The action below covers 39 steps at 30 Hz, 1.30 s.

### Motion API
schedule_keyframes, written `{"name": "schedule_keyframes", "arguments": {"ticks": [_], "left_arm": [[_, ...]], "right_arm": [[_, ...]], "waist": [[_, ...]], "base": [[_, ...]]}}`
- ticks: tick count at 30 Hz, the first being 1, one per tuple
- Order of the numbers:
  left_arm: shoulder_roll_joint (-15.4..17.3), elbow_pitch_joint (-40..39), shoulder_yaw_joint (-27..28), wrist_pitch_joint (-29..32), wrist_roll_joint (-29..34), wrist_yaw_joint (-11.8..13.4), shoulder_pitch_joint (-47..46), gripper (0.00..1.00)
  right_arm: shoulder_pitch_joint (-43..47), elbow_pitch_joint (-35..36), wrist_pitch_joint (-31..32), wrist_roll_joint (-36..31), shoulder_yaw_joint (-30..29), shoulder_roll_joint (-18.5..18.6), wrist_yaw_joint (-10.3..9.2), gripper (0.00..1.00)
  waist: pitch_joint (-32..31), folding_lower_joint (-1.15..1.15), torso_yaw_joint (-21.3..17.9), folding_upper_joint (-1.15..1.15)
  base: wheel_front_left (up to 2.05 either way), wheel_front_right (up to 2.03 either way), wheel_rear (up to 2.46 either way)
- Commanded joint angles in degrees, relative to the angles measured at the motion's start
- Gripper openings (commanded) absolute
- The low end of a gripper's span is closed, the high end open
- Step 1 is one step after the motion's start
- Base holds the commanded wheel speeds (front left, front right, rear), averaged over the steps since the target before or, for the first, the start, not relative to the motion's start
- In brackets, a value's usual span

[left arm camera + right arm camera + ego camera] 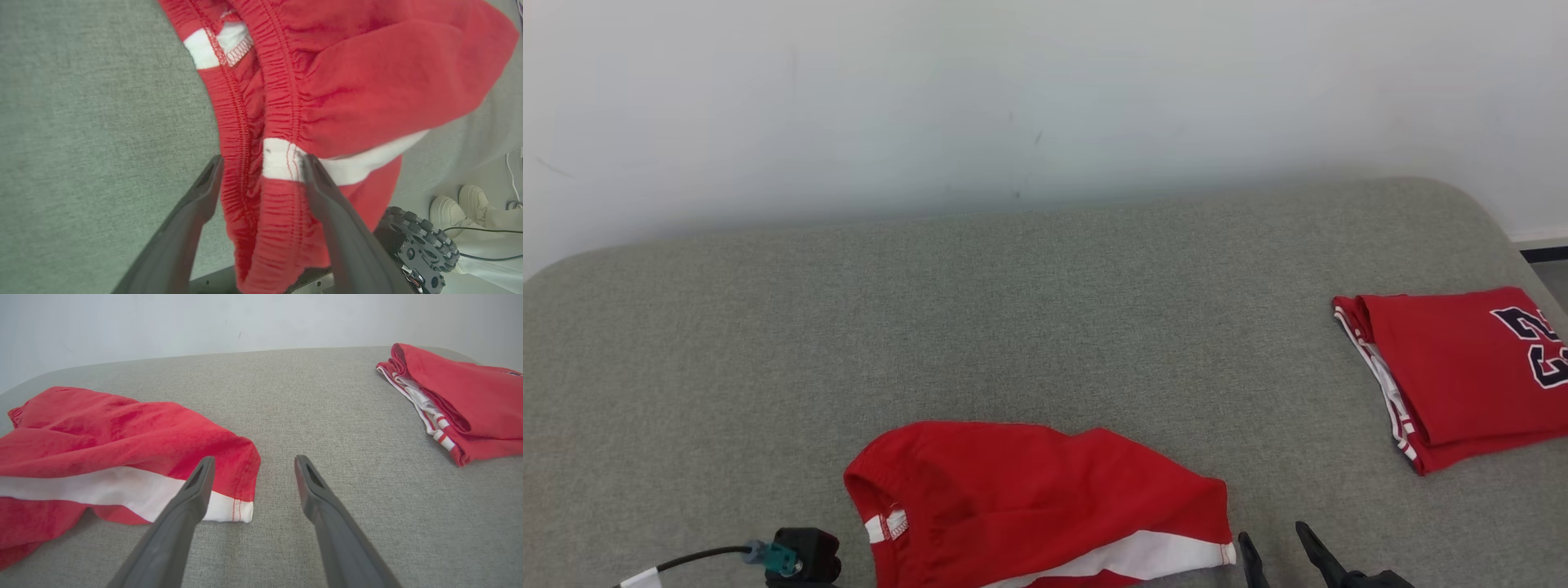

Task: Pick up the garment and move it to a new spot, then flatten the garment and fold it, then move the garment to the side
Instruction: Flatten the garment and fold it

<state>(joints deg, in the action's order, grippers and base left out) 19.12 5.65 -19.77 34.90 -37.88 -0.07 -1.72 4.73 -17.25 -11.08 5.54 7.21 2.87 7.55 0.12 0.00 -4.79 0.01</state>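
Note:
The garment [1029, 498], red shorts with a white side stripe and an elastic waistband, lies crumpled at the near edge of the grey cushion. In the left wrist view my left gripper [263, 163] is open, its two fingers straddling the waistband [282, 122], which hangs partly over the cushion's edge. My right gripper [1282, 551] is open just right of the garment's hem corner [241, 506]. Its left finger [196, 490] overlaps the white stripe in the right wrist view; nothing is held between the fingers.
A folded red jersey [1470, 367] with dark numerals rests at the cushion's right end. A white wall stands behind the cushion [1013, 327]. Below the near edge are the robot's wheeled base [416, 245] and a person's white shoes [457, 204].

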Motion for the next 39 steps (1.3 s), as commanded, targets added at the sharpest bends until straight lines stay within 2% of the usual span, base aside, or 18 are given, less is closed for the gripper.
{"name": "schedule_keyframes", "arguments": {"ticks": [1, 5, 8, 10, 11, 12, 14, 15, 16, 17, 18, 19, 20, 27, 34, 39], "left_arm": [[-0.2, 0.1, -0.3, 0.7, -0.2, -0.5, -0.7, 1.00], [0.4, -0.3, -1.4, 2.2, -0.4, -1.1, -1.0, 1.00], [0.5, -0.4, -1.9, 2.9, -0.4, -1.4, -1.4, 0.86], [0.4, -0.3, -2.3, 3.1, -0.5, -1.6, -1.6, 0.69], [0.4, -0.2, -2.4, 3.2, -0.5, -1.8, -1.7, 0.64], [0.3, -0.1, -2.5, 3.1, -0.6, -1.9, -1.8, 0.67], [0.0, 0.2, -2.8, 2.9, -0.6, -2.1, -2.3, 0.66], [-0.1, 0.2, -2.9, 2.4, -0.6, -2.5, -2.4, 0.49], [-0.2, 0.1, -3.0, 2.0, -0.4, -2.5, -2.7, 0.45], [-0.2, 0.2, -3.0, 1.6, -0.2, -2.8, -2.8, 0.37], [-0.2, 0.2, -3.0, 1.6, -0.2, -2.8, -2.8, 0.37], [-0.3, 0.1, -3.0, 1.1, -0.2, -2.9, -2.9, 0.27], [-0.3, 0.0, -2.9, 0.4, 0.0, -2.9, -3.0, 0.00], [-0.3, -1.8, -1.3, -5.5, 0.5, -2.4, 1.2, 0.00], [-1.7, -4.8, 0.0, -13.7, 1.5, -0.6, 6.5, 0.00], [-2.6, -4.1, -0.8, -15.2, 2.0, -0.9, 6.3, 0.00]], "right_arm": [[-0.1, 0.3, 0.2, -0.4, -0.2, 0.0, -0.18, 1.00], [0.0, 0.4, 0.3, -0.5, -0.4, 0.0, -0.18, 1.00], [0.1, 0.4, 0.3, -0.3, -0.3, 0.0, -0.19, 1.00], [0.1, 0.5, 0.3, -0.1, -0.1, 0.0, -0.19, 1.00], [0.1, 0.5, 0.3, 0.0, -0.1, 0.0, -0.18, 1.00], [0.0, 0.5, 0.3, 0.0, 0.0, 0.0, -0.18, 1.00], [0.0, 0.5, 0.3, 0.0, 0.0, 0.0, -0.18, 1.00], [0.0, 0.5, 0.3, 0.0, 0.0, 0.0, -0.18, 1.00], [0.0, 0.5, 0.3, 0.0, 0.1, 0.0, -0.18, 1.00], [-0.1, 0.5, 0.3, 0.0, 0.0, 0.0, -0.18, 1.00], [-0.1, 0.5, 0.3, 0.0, 0.0, 0.0, -0.18, 1.00], [-0.1, 0.5, 0.3, 0.0, 0.0, 0.0, -0.18, 1.00], [-0.1, 0.5, 0.3, 0.0, 0.0, 0.0, -0.18, 1.00], [-0.6, 1.0, 1.6, -0.9, -0.2, 0.0, -0.18, 1.00], [-2.3, -0.2, 8.2, -1.1, -1.2, 0.0, -0.19, 1.00], [-4.8, -4.9, 14.7, -0.2, -1.0, 0.0, -0.19, 1.00]], "waist": [[0.0, 0.00, 0.0, -0.01], [0.1, 0.00, 0.2, -0.01], [0.1, 0.00, 0.4, -0.01], [0.1, 0.00, 0.5, -0.01], [0.1, 0.00, 0.5, -0.01], [0.2, 0.00, 0.5, -0.01], [0.2, 0.00, 0.5, -0.01], [0.3, 0.00, 0.5, -0.01], [0.3, 0.00, 0.5, -0.01], [0.3, 0.00, 0.5, -0.01], [0.3, 0.00, 0.5, -0.01], [0.3, 0.00, 0.4, -0.01], [0.4, 0.00, 0.4, -0.01], [0.7, 0.00, 0.3, -0.01], [2.5, 0.00, 0.7, -0.01], [3.4, 0.00, 1.5, -0.01]], "base": [[0.00, 0.00, 0.00], [0.00, 0.00, 0.00], [0.00, 0.00, 0.00], [0.00, 0.00, 0.00], [0.00, 0.00, 0.00], [0.00, 0.00, 0.00], [0.00, 0.00, 0.00], [0.00, 0.00, 0.00], [0.00, 0.00, 0.00], [0.00, 0.00, 0.00], [0.00, 0.00, 0.00], [0.00, 0.00, 0.00], [0.00, 0.00, 0.00], [0.00, 0.00, 0.00], [0.00, 0.00, 0.00], [0.00, 0.00, 0.00]]}}
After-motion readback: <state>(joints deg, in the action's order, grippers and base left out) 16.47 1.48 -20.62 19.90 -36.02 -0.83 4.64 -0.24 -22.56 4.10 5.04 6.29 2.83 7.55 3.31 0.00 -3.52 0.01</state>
